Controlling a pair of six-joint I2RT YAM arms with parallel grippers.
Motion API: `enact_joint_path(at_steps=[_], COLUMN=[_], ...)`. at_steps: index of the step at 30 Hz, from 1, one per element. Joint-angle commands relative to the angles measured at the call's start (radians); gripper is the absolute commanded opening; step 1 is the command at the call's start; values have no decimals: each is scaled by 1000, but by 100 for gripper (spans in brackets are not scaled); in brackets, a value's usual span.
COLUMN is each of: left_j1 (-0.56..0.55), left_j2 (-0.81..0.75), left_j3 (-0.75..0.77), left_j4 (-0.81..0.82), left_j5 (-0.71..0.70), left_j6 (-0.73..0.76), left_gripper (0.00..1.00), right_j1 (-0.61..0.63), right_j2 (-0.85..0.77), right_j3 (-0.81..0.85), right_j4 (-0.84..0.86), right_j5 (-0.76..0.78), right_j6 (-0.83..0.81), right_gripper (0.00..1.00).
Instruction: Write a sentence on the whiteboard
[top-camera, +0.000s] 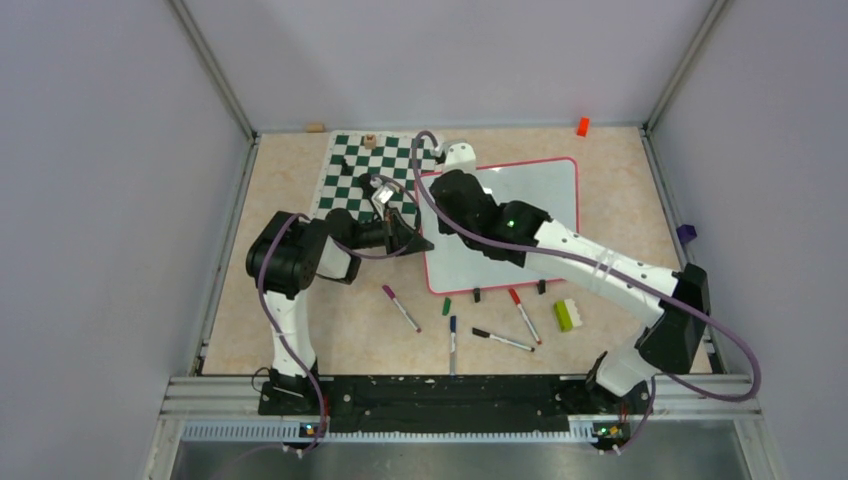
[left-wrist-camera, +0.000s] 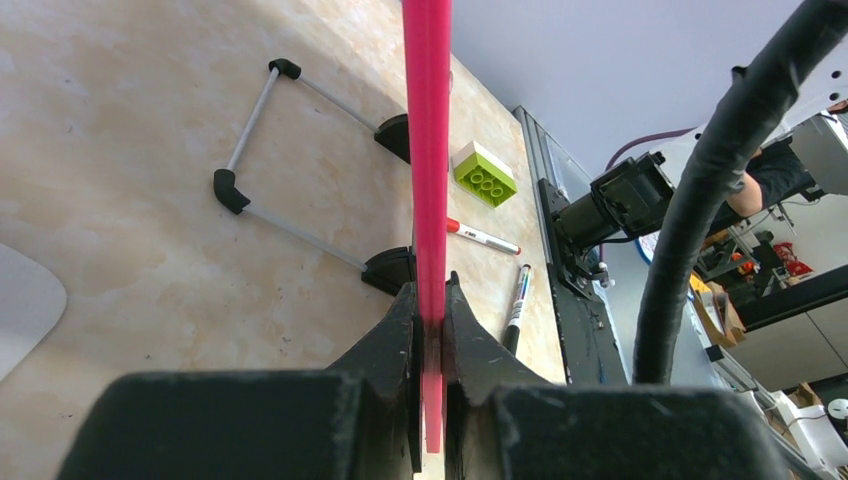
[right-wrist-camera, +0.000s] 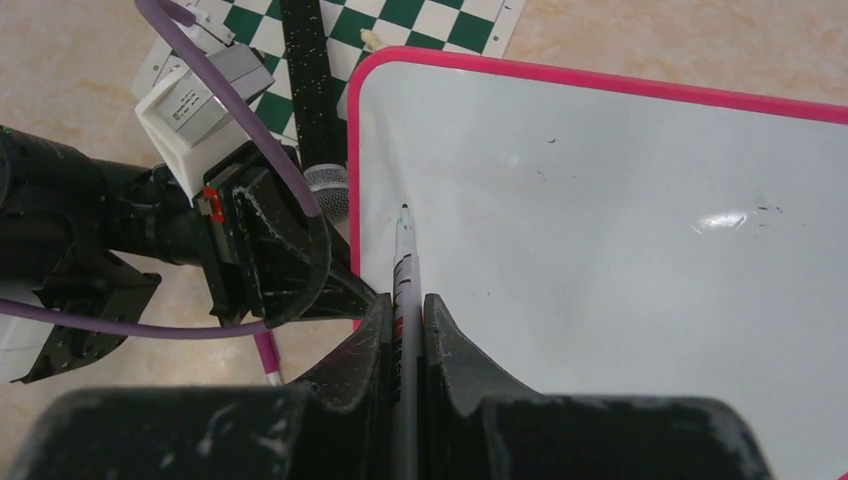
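Glossy white whiteboard (right-wrist-camera: 620, 250) sits right ahead of my right hand (right-wrist-camera: 405, 305). That hand is pinched tight on a marker (right-wrist-camera: 405, 265), with the tip pointing at the board close to the edge on my left hand's side. Can't tell if it's actually touching. My left hand (left-wrist-camera: 430, 295) is just beside that spot, clamped shut on the red-pink frame (left-wrist-camera: 428, 120). Past its fingers, on the surface (left-wrist-camera: 150, 200), are the board's black feet (left-wrist-camera: 388, 270), a red-capped pen (left-wrist-camera: 483, 237) and a green brick (left-wrist-camera: 485, 172). Chess mat (right-wrist-camera: 440, 20) lies beyond the board's far corner.
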Motion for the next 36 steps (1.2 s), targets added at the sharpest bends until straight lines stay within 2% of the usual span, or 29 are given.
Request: enact_joint_path(at_steps=[1,8,12,19,25,30,36], left_j1=[-16,-19,-19,-20,-25,-25,-27], left_j2=[-10,-8,-7,-11,-11,-15,-9], left_j3=[17,22,25,23,21,17,21], left_j4=[107,107,107,107,107,107,107], left_j5=[43,51,55,53,52,49,48], left_j6=[17,18,17,17,27,29,24], left_gripper=[0,0,0,0,0,0,0], right_j1=[13,13,13,9,-37,-49,-58], right_j2=[48,101,83,-54,-70,-122,-113], right_j3=[93,136,100,-114,-90,-163,-158], right_j4=[15,22,69,356,304,358,357], right_j5=[57,102,77,-36,-110,-186,-151], right_j6=[-22,-38,-36,-213,-327,-387,-394], right_gripper=[0,0,0,0,0,0,0])
